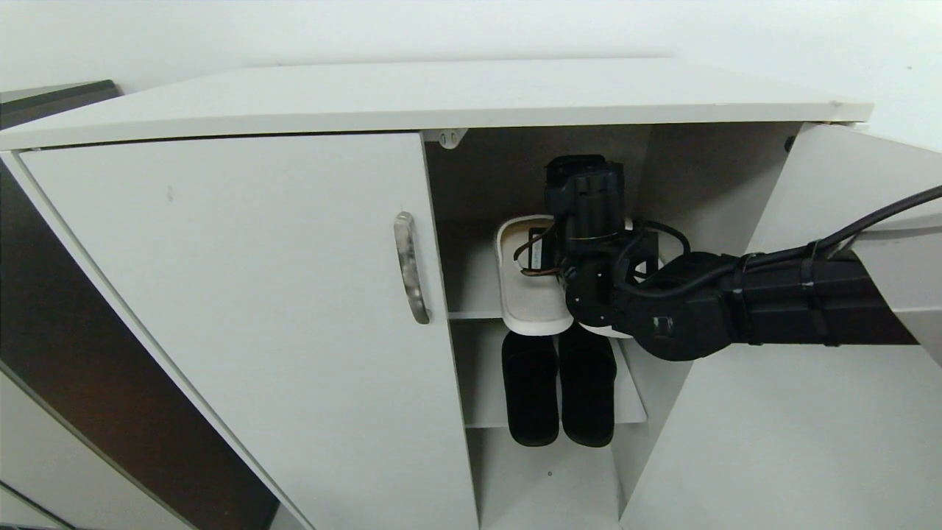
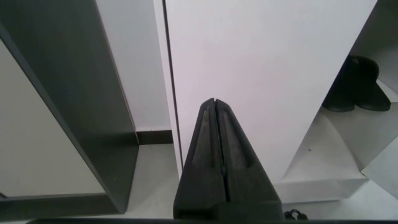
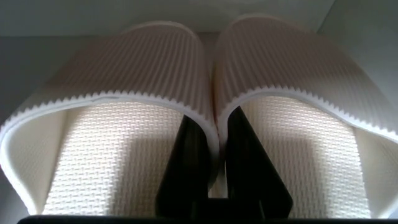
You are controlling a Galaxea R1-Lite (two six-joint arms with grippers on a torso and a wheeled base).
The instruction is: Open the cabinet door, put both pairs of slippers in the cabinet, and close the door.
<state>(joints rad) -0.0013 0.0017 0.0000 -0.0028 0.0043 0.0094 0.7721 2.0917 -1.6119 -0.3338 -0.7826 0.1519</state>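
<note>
The cabinet [image 1: 441,96] has its left door [image 1: 243,309] closed, with the handle [image 1: 411,269] at that door's right edge, and its right door [image 1: 809,412] swung out to the right. In the open right compartment, the upper pair of slippers [image 1: 530,302] lies side by side on the upper shelf [image 1: 471,294], heels overhanging its front edge. Directly below, the lower pair of slippers [image 1: 559,397] lies likewise on the lower shelf [image 1: 482,397]. The right gripper [image 3: 216,134] is inside the compartment, jaws either side of the upper pair's touching inner walls. The left gripper [image 2: 214,102] is before the left door.

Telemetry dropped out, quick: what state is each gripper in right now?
Left gripper: closed, holding nothing.
Right gripper: closed on the white slippers, pinching their inner edges together.
</note>
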